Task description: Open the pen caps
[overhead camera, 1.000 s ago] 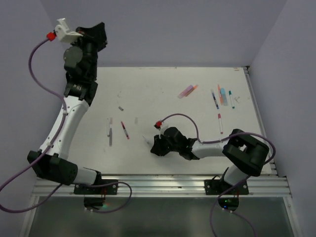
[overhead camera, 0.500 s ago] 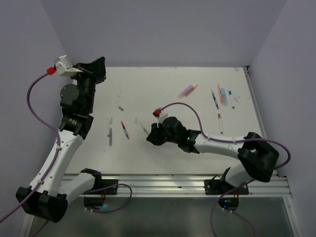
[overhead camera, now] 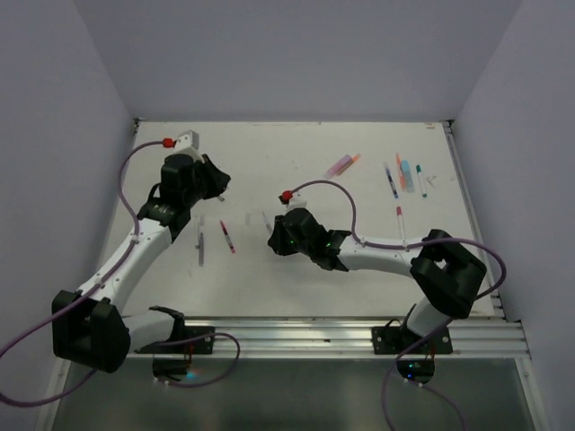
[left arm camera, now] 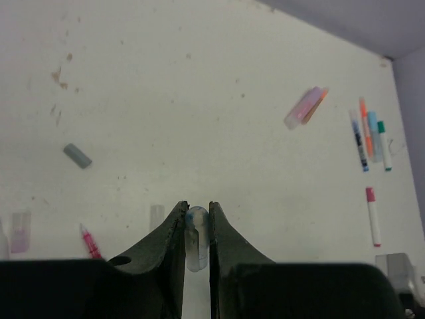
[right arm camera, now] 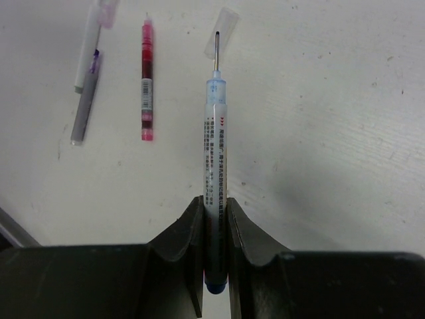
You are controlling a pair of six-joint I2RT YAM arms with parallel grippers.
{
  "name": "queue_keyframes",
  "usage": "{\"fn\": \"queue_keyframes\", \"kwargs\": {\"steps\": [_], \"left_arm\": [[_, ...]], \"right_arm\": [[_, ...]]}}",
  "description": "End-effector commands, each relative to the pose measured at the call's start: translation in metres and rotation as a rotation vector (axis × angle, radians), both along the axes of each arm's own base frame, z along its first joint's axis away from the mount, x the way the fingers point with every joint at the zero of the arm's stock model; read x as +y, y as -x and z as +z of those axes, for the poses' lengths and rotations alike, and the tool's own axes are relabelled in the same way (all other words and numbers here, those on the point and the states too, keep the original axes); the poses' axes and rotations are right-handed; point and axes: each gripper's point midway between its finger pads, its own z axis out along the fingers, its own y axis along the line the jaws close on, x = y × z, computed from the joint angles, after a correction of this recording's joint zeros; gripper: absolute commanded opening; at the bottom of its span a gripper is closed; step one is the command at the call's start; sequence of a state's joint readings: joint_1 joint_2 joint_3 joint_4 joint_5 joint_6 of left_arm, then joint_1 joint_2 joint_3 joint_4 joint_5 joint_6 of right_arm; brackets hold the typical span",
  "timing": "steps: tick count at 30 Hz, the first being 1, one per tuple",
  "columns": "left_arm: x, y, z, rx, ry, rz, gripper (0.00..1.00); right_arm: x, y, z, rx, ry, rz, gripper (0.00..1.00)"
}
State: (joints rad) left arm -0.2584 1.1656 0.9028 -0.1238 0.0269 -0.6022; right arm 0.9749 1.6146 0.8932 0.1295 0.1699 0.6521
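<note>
Swinging down now: the left gripper [left arm camera: 196,207], which was hanging way up by the back-left corner a second ago, is coming in low over the left side of the desk [overhead camera: 296,144], and it's clamping a clear cap [left arm camera: 196,239] between its fingers. The right gripper [right arm camera: 214,203] is squeezing a blue-ended pen [right arm camera: 215,133] by its tail and has been carrying it away from the near edge toward the middle. The tip is sticking out bare, pointing at a loose cap [right arm camera: 227,23] lying just past it. So this pen is looking done to me, with cap and body sitting in separate grippers, well apart. A red pen [right arm camera: 147,76] is lying uncapped nearby. I'm guessing both arms are heading to set their bits down. The bunch of pens [overhead camera: 406,175] at the far right is waiting its turn, though they're too small here to tell if they're capped.
</note>
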Motion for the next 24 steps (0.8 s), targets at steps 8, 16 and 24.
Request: {"fn": "queue_keyframes", "kwargs": {"steps": [8, 16, 24], "left_arm": [[-0.015, 0.012, -0.132, 0.36, -0.09, -0.13, 0.06], [-0.009, 0.013, -0.167, 0.451, -0.126, -0.104, 0.13], [0.001, 0.016, -0.189, 0.512, -0.171, -0.06, 0.21]], "right_arm": [[0.027, -0.032, -0.016, 0.017, -0.052, -0.13, 0.05], [0.044, -0.037, -0.041, 0.073, -0.057, -0.146, 0.08], [0.058, -0.035, -0.052, 0.104, -0.057, -0.127, 0.13]]}}
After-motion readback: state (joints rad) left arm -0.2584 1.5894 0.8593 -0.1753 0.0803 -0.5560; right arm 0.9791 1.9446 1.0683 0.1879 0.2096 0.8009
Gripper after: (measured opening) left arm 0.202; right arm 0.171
